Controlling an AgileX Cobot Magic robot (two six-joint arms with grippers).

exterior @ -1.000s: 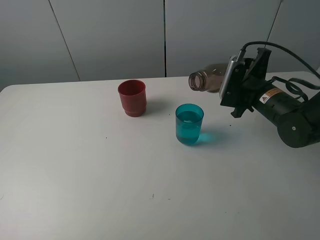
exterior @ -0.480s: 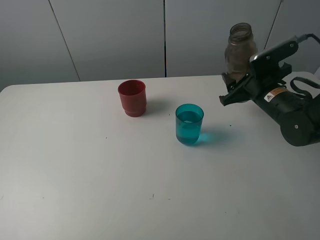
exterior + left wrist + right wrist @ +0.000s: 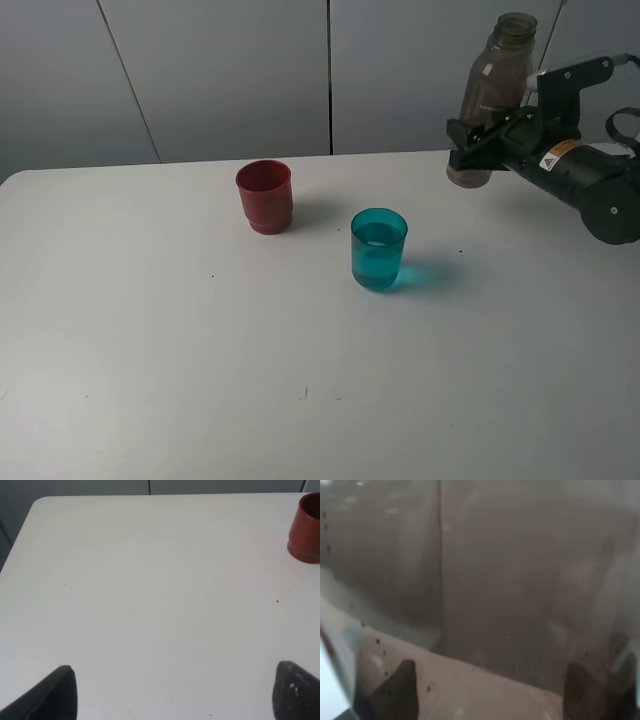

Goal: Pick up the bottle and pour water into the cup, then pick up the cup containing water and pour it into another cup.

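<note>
1. The bottle (image 3: 490,100) is clamped around its lower body by the right gripper (image 3: 480,145). It is near upright, leaning slightly, at the far right of the table (image 3: 200,380). Its base does not touch the table.
2. Water is seen in the teal cup (image 3: 379,250), so setting the bottle down is judged the step in hand. It should be lowered level, well apart from both cups, and freed only once it stands.
3. The left gripper (image 3: 177,692) is held spread and empty over the table.
4. Counted: one bottle, two cups (one teal, one red cup (image 3: 265,196)), two grippers.
</note>
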